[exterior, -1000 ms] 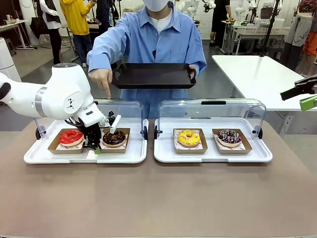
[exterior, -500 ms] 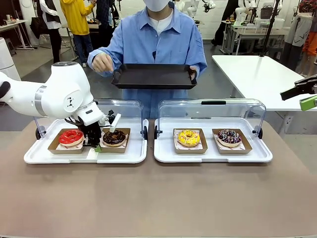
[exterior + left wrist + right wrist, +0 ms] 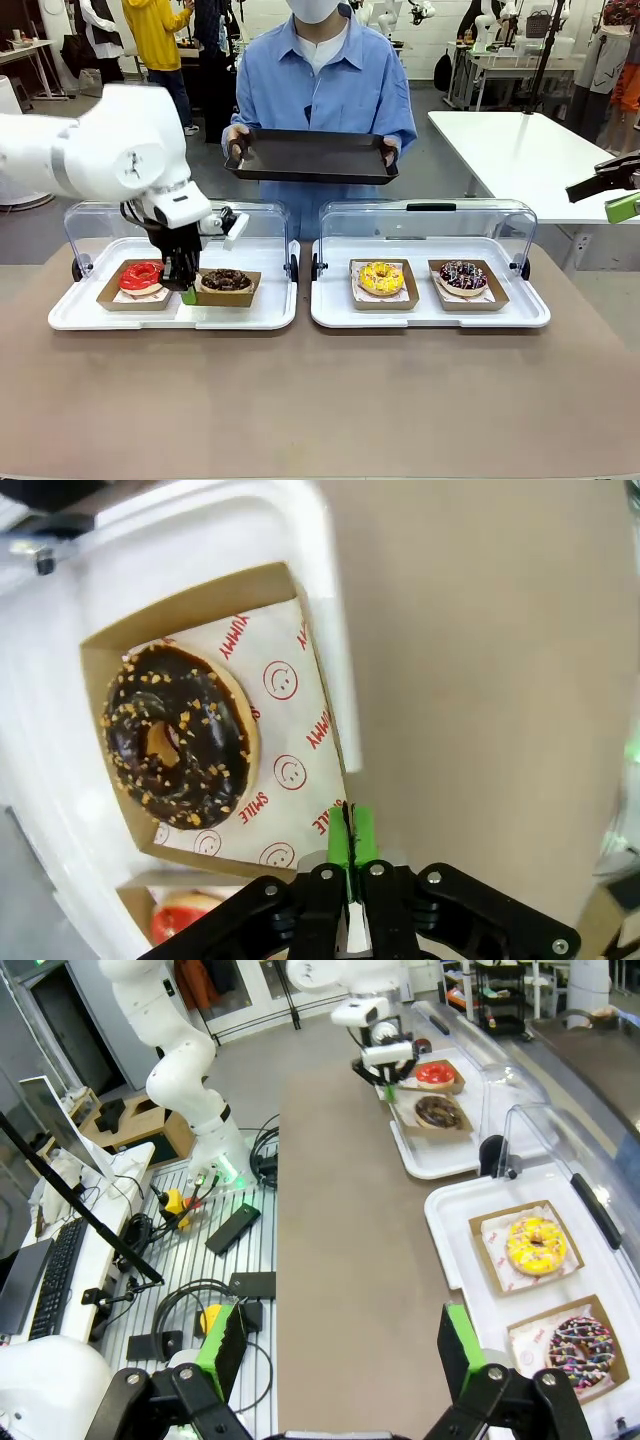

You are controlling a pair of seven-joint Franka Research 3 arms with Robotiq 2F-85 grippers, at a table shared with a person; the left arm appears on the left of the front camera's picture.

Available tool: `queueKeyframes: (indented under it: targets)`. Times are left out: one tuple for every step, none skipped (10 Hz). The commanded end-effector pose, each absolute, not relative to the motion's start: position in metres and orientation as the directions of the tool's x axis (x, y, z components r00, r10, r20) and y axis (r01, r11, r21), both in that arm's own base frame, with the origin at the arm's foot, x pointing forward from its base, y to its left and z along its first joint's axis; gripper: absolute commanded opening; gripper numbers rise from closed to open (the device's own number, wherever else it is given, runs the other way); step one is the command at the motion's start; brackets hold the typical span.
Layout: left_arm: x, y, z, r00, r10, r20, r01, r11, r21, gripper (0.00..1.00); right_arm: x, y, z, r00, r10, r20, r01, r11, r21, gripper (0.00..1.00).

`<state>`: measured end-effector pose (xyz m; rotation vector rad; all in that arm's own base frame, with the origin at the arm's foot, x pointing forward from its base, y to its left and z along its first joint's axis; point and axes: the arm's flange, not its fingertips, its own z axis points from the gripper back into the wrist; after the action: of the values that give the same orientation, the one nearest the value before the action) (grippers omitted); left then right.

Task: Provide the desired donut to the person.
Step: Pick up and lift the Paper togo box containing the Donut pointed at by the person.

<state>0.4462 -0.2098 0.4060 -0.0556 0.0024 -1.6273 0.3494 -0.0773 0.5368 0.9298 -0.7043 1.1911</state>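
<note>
Pinching the near-left corner of a brown cardboard tray [image 3: 236, 297], the left gripper [image 3: 188, 293] has its green pads [image 3: 362, 830] pressed together on the tray's thin wall, with nothing but that cardboard edge between them. A chocolate-glazed ring donut with nut crumbs [image 3: 226, 279] sits in this cardboard tray on white paper printed with red smiley faces [image 3: 290, 730]. Whether the cardboard tray is raised or resting on its support cannot be told. It lies in the left white plastic display tray [image 3: 120, 318], whose clear domed lid [image 3: 255, 220] stands open at the back. Just beside it, on the far side of the gripper, a red-glazed ring donut [image 3: 141, 274] rests in its own cardboard holder.

A second white plastic display tray [image 3: 430, 318] stands to the right, lid also up, holding a yellow-iced ring donut [image 3: 381, 277] and a dark donut with coloured sprinkles [image 3: 462, 273], each in a cardboard holder.

Across the brown table [image 3: 320, 400], the person in a light blue shirt [image 3: 320, 80] holds a black rectangular serving tray [image 3: 310, 157] level at chest height, one hand [image 3: 236, 138] on one short end and the other hand [image 3: 389, 148] on the opposite end. It is well apart from the donuts.

The right gripper [image 3: 340, 1345] hangs high beside the table with its fingers spread wide and nothing between them.
</note>
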Motion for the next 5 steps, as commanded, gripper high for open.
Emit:
queueKeyframes:
  targets:
    - [0.401,-0.227,0.464,-0.007,-0.999,0.045,0.996,-0.012,-0.093,0.0,0.349,-0.079,0.537,0.23,0.444,0.866,-0.973,0.087,0.214,1.0]
    - [0.371,-0.235,0.494,-0.024,-0.999,0.039,0.996,-0.028,-0.089,0.0,0.349,-0.079,0.537,0.23,0.444,0.866,-0.973,0.087,0.214,1.0]
    - [0.346,-0.241,0.519,-0.052,-0.998,0.032,0.996,-0.054,-0.073,0.0,0.349,-0.079,0.537,0.23,0.444,0.866,-0.973,0.087,0.214,1.0]
    - [0.329,-0.249,0.544,-0.057,-0.998,0.014,0.997,-0.058,-0.059,0.0,0.349,-0.079,0.537,0.23,0.444,0.866,-0.973,0.087,0.214,1.0]
    - [0.315,-0.255,0.57,-0.047,-0.999,0.012,0.999,-0.047,0.005,0.0,0.349,-0.079,0.537,0.23,0.444,0.866,-0.973,0.087,0.214,1.0]
